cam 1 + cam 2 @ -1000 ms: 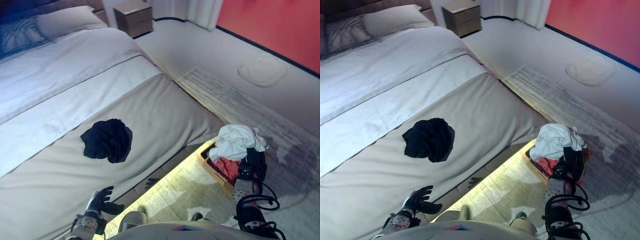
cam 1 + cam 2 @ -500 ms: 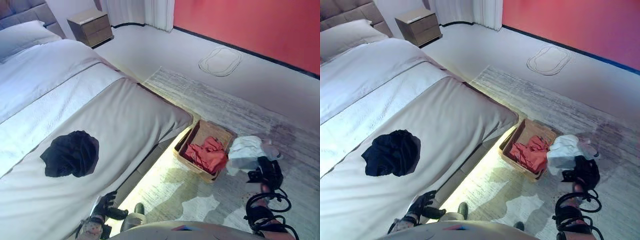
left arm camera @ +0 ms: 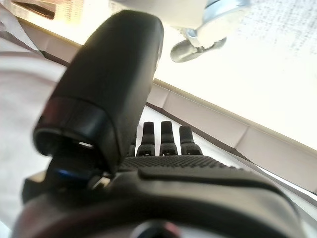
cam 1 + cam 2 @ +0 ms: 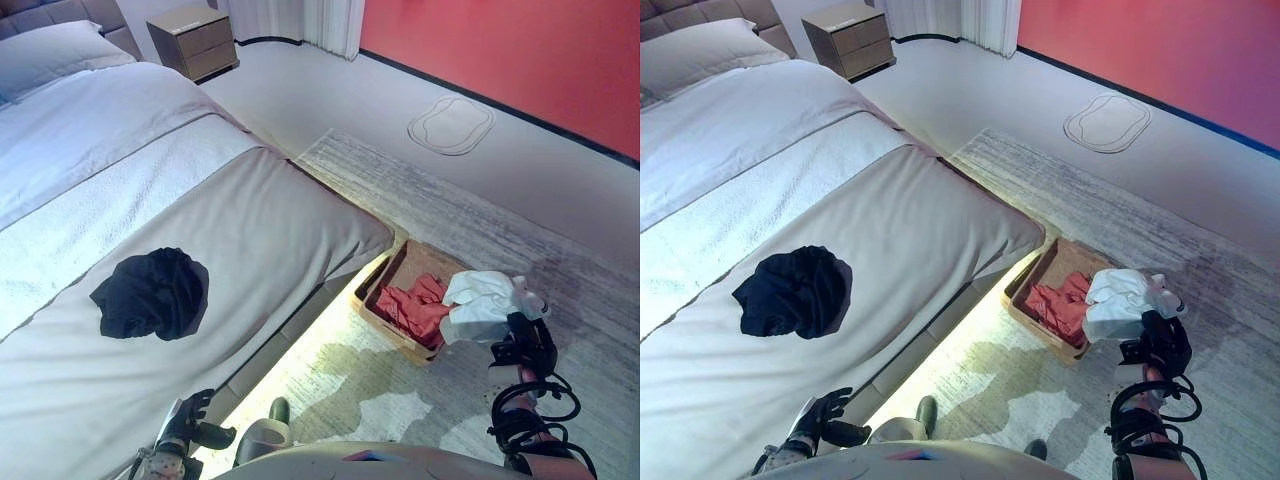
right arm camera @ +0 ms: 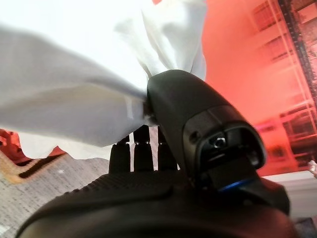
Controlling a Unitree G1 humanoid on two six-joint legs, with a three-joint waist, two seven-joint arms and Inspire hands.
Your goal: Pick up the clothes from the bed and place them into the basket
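Observation:
A crumpled black garment (image 4: 150,295) lies on the grey bed cover (image 4: 270,220), toward the foot of the bed. On the rug beside the bed stands a brown basket (image 4: 380,270) with red clothes (image 4: 410,308) inside. My right hand (image 4: 520,345) is shut on a white garment (image 4: 480,305), which hangs over the basket's right edge. In the right wrist view the white garment (image 5: 64,109) is pinched between thumb and fingers. My left hand (image 4: 190,425) hangs low by the bed's side, open and holding nothing.
A wooden nightstand (image 4: 195,40) stands at the bed's head, next to a pillow (image 4: 50,50). A grey striped rug (image 4: 470,200) lies under the basket. An oval mat (image 4: 452,125) sits on the floor before the red wall (image 4: 520,50).
The camera has swung right, bringing the basket into full view. My right hand has carried the white garment from over the basket to its right edge. The left hand has stayed at the same height.

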